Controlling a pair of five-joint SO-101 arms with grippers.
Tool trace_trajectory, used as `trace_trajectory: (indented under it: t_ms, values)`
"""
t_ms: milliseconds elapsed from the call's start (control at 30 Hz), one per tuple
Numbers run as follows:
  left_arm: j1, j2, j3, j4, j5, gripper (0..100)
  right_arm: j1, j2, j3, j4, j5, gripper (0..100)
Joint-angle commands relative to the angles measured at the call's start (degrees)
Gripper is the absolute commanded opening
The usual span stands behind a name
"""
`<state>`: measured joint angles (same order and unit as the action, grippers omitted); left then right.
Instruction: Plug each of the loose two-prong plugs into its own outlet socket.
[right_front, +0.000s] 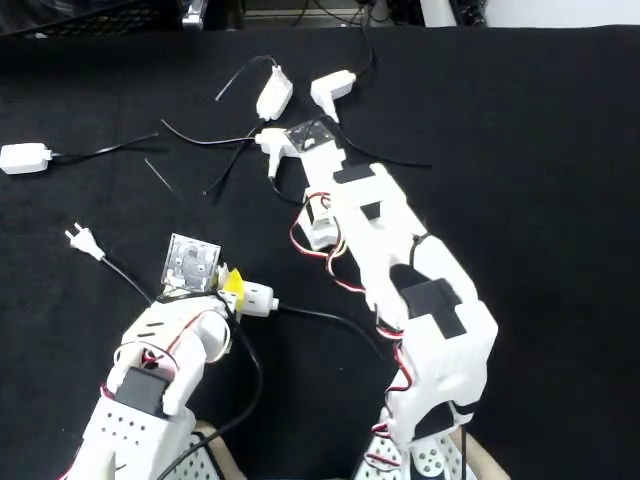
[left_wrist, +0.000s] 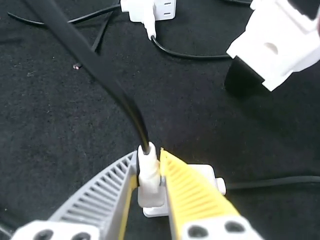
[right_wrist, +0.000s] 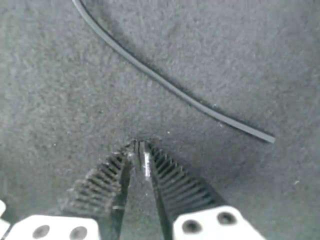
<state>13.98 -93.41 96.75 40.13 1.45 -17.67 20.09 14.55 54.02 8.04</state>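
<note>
The tabletop (right_front: 520, 120) was covered with a black cloth of fine, felt-like grain. At about 7 o'clock in the high view, the left gripper (left_wrist: 150, 155) had its jaws closed on a white plug (left_wrist: 149, 176). One ribbed grey finger and one ribbed yellow finger pressed on its sides. This plug was a small rounded plastic block, and a smooth black cable (left_wrist: 95, 60) left its back end. It touched a boxy white socket (left_wrist: 207, 176) that lay on the cloth under it; how deep the prongs sat I could not tell. The right gripper (right_wrist: 140, 149), toward 12 o'clock from the centre, had its ribbed jaws closed together with the tips on the cloth. A thin shiny sliver between them I could not identify. A thin black cord (right_wrist: 175, 92) lay near it. Just beside this gripper was a second socket (right_front: 272, 140). A third socket (right_front: 275, 95) and a fourth socket (right_front: 335, 88) lay nearer 12 o'clock, and a fifth socket (right_front: 25, 157) at 10 o'clock. A loose two-prong plug (right_front: 85, 240) lay at 9 o'clock, apart from all sockets.
</note>
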Motion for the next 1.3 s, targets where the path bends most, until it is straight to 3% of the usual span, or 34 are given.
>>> trace_trajectory:
  t_ms: [0, 367, 667, 967, 1267]
  values:
    - [0.66, -0.18, 1.10, 0.35, -0.35, 3, 0.79, -0.22, -2.68, -0.09, -0.09, 1.2]
    - [1.71, -0.79, 1.10, 0.35, -0.62, 3, 0.44, -0.22, -2.68, 0.00, 0.18, 1.2]
    - [-1.45, -0.79, 1.10, 0.35, -0.53, 3, -7.82, -0.40, -3.03, 4.57, 0.35, 1.2]
    - [-4.70, -0.88, 1.01, 0.53, -0.35, 3, -11.43, -0.40, -2.77, 5.98, 0.35, 1.2]
    - [-19.30, -0.88, -3.91, 3.16, -0.26, 3, -17.85, -0.31, -2.59, 8.18, 0.26, 1.2]
